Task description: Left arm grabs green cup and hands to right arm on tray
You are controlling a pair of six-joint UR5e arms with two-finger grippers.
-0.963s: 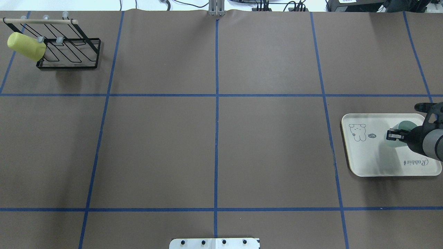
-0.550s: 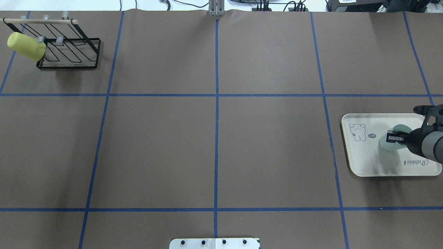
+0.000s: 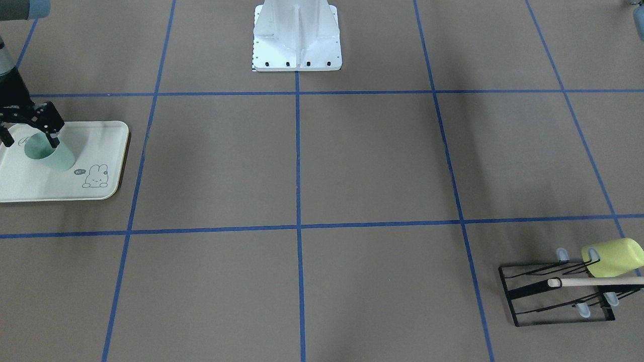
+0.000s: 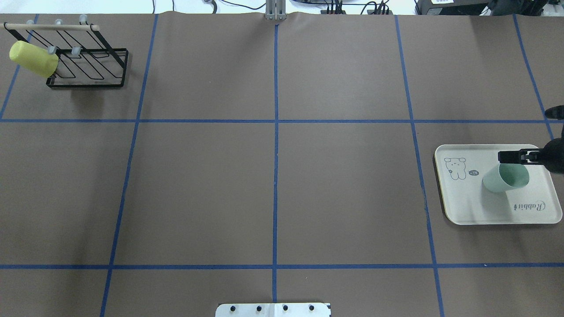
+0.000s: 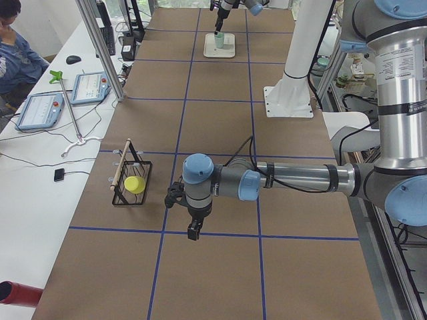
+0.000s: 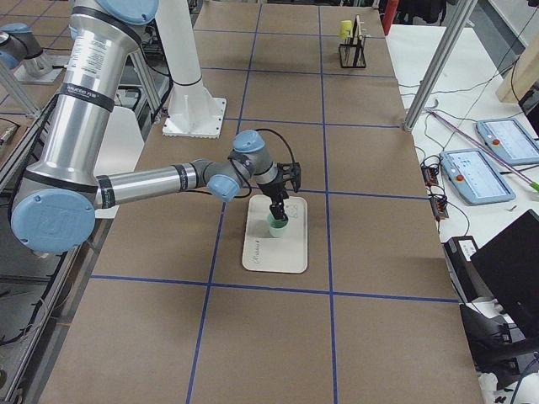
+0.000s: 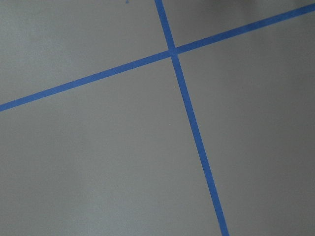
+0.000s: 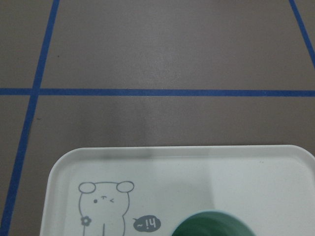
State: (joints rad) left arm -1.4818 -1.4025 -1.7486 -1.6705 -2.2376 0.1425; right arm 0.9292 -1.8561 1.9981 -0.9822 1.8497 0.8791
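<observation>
The green cup (image 4: 506,178) stands upright on the cream tray (image 4: 467,198) at the table's right side; it also shows in the front view (image 3: 50,153) and the right view (image 6: 277,222). My right gripper (image 3: 29,136) is open just above the cup's rim, fingers spread wider than the mouth, holding nothing; in the overhead view (image 4: 506,156) it sits at the cup's far side. The right wrist view shows the tray (image 8: 197,177) and the cup's rim (image 8: 211,226) at the bottom edge. The left gripper (image 5: 193,230) hangs over bare table far from the tray; it holds nothing, but I cannot tell whether it is open or closed.
A black wire rack (image 4: 88,61) with a yellow-green cup (image 4: 33,59) on it stands at the far left corner. The white robot base plate (image 4: 273,309) is at the near middle edge. Blue tape lines grid the brown table.
The right gripper has let go of the green cup, opened, and drawn back up and to the right. The cup now stands free on the tray.
</observation>
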